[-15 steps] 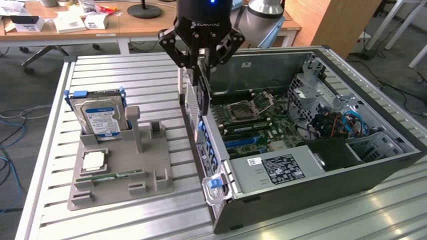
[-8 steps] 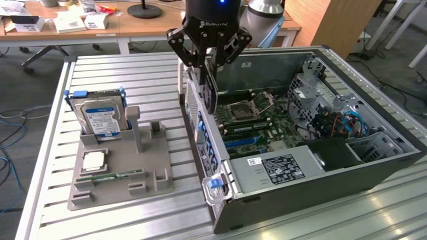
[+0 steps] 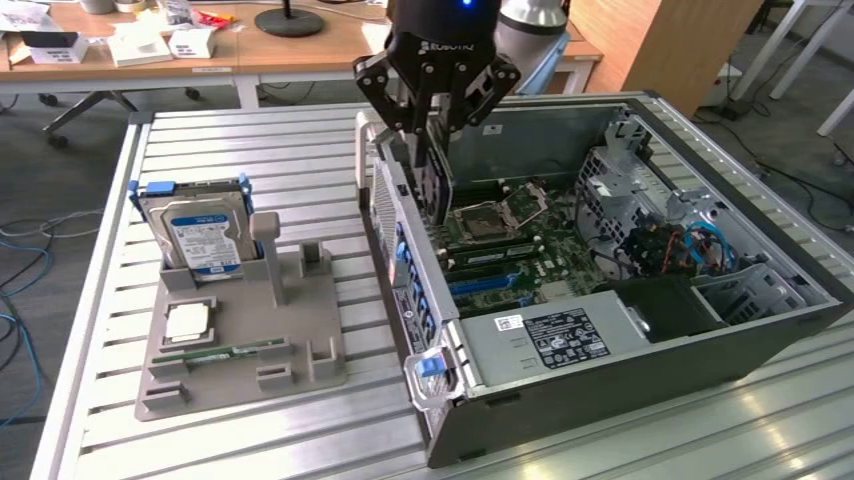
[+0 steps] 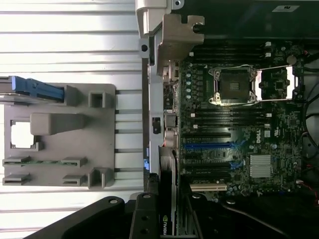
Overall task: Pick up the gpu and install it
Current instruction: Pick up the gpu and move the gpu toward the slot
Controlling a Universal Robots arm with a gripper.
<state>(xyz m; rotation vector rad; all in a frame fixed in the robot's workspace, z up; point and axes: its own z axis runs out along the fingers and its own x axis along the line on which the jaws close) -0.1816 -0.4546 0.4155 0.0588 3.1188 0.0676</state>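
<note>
Open computer case [image 3: 747, 330] lying on its side on a slatted metal table [image 3: 267, 150]. In the exterior view the gripper [image 3: 437, 128] stands over the case, close to its rear wall. It is clenched on the gpu [image 3: 438, 190], grasping the card by its upper edge. The card hangs upright and edge-on inside the case, just beside the rear wall and above the motherboard [image 3: 514, 255], near the processor socket [image 3: 497, 212]. Whether its lower edge touches a slot cannot be told. A power supply [image 3: 561, 335] with a white label sits at the near end of the case. Toward the exterior view's left, well apart from the gripper, a grey holder [image 3: 234, 370] rests on the table. It carries a hard drive [image 3: 200, 235] standing upright in a blue frame, a square processor chip [image 3: 187, 320] lying flat, and a narrow green memory stick [image 3: 220, 352]. In the wrist view the gripper [image 4: 168, 219] looks down its own dark fingers [image 4: 144, 219] along the gpu [image 4: 168, 184], whose thin edge runs alongside the case wall. The card lies over the region of the blue and white expansion slots on the motherboard [image 4: 234, 124], with the processor socket [image 4: 234, 85] and a finned heat sink [image 4: 260, 165] farther off. Outside the case are the grey holder [image 4: 65, 164], the hard drive [image 4: 35, 88], the processor chip [image 4: 21, 135] and the memory stick [image 4: 45, 162].
</note>
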